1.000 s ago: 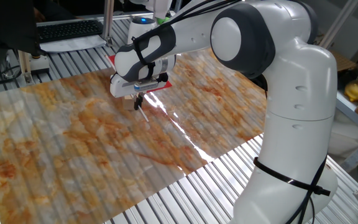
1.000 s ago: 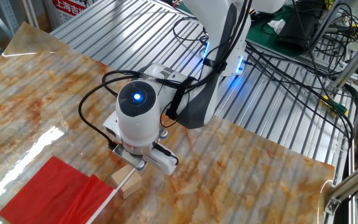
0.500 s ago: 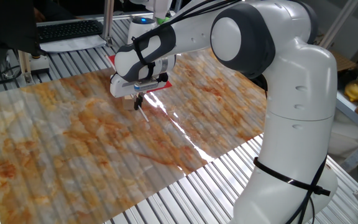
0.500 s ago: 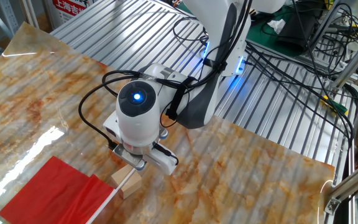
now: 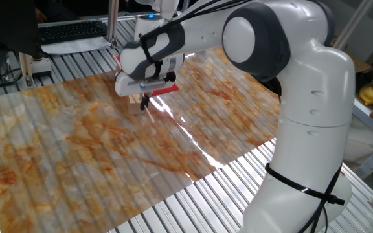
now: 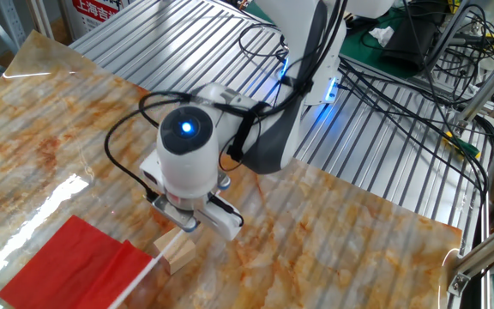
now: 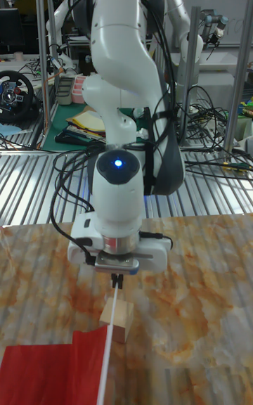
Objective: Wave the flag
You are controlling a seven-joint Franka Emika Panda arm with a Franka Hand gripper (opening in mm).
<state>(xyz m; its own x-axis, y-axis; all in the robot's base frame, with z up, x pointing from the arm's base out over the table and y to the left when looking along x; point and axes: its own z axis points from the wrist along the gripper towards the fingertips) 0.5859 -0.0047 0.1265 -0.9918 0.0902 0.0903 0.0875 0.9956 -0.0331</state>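
The hand (image 7: 117,280) is closed on the thin white stick of the bright-red cloth flag (image 7: 49,375), above a tan wooden block (image 7: 118,320) on the marbled surface (image 6: 333,249).

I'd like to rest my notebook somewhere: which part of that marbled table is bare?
The wide stretch of the marbled table in front of the hand is bare. It is crowded at the far edge, where the hand, the red flag and a wooden block sit together.
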